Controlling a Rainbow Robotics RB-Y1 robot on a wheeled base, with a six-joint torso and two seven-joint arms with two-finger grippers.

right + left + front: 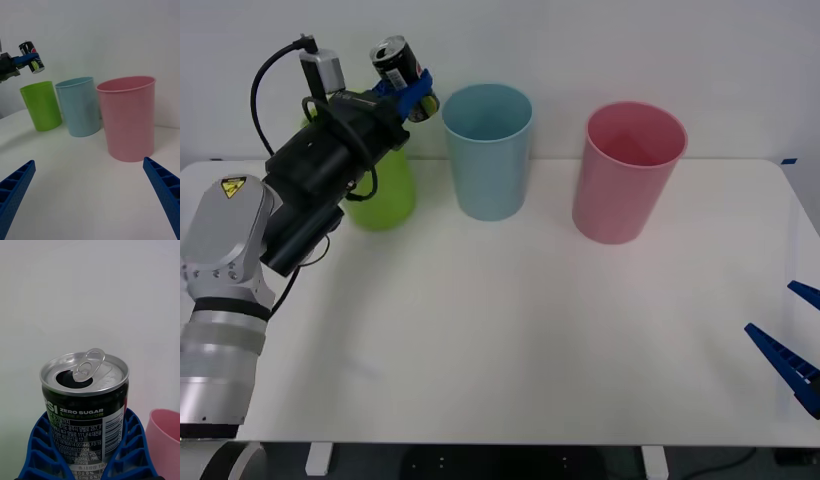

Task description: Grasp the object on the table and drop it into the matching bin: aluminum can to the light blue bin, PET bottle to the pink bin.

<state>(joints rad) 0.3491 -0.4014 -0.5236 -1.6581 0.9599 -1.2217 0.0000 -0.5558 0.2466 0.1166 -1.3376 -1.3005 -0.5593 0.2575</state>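
Note:
My left gripper (412, 93) is raised at the back left, shut on the small dark aluminum can (398, 60), which tilts with its silver top up. The can (85, 405) sits between the blue ribbed fingers (41, 450) in the left wrist view, its pull-tab opening showing. It hangs just left of the light blue bin (488, 150), above and between that bin and the lime green one. The pink bin (626, 170) stands further right on the white table (510, 340). From the right wrist the can (32, 57) appears high above the green bin. My right gripper (795, 340) rests open at the table's right edge.
A lime green bin (383, 195) stands at the back left, partly hidden behind my left arm, close beside the light blue bin (79, 107). The pink bin (128, 118) is nearest to the right gripper. A white wall rises behind the bins.

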